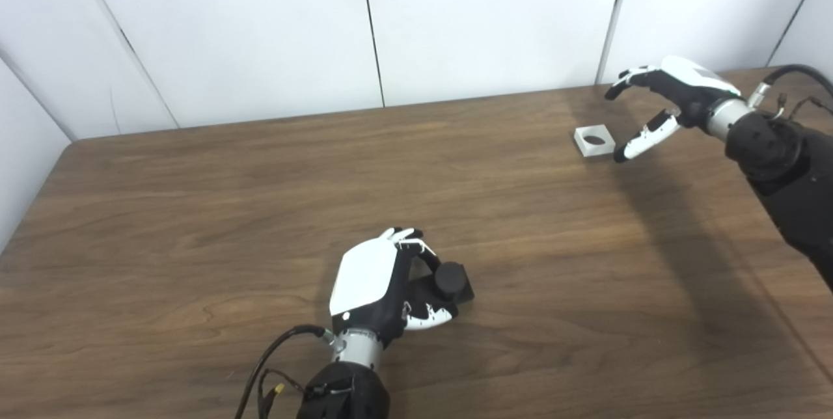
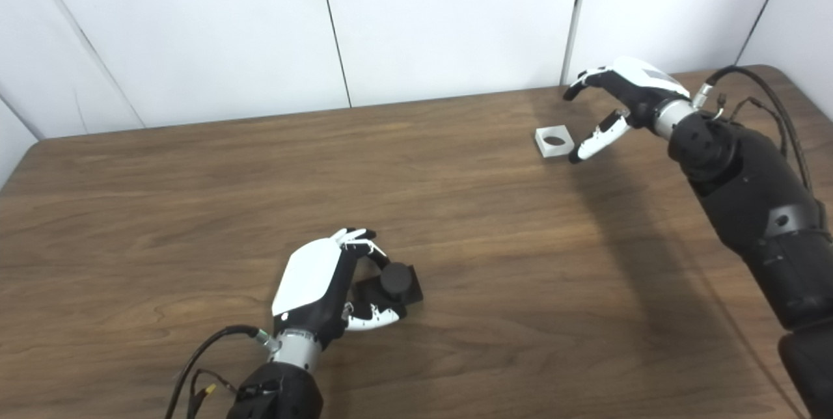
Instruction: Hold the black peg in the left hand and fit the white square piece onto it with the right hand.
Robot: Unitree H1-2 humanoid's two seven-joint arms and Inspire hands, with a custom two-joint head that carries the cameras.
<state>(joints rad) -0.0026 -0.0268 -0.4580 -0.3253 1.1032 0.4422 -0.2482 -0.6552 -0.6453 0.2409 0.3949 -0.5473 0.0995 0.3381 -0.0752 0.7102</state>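
The right hand [image 1: 657, 103] hovered with fingers and thumb spread apart, holding nothing, just beside the white square piece [image 1: 594, 140], which lay flat near the far right edge of the tabletop [image 1: 195, 211]. The left hand [image 1: 384, 285], near the front, was curled around the black peg [image 1: 449, 282], which sat on the wood with its round stub pointing up; whether the grip was firm or merely cupping could not be told. To do the pickup well, the right hand should probably straddle the piece by two opposite side walls, leaving the central hole uncovered, and close gently, since a small, smooth block could skid on the wood. The piece looked like matte white plastic, a low square with a dark round hole. The peg was matte black, a short cylinder on a squarish base. The tabletop showed brown wood grain with a dull sheen.
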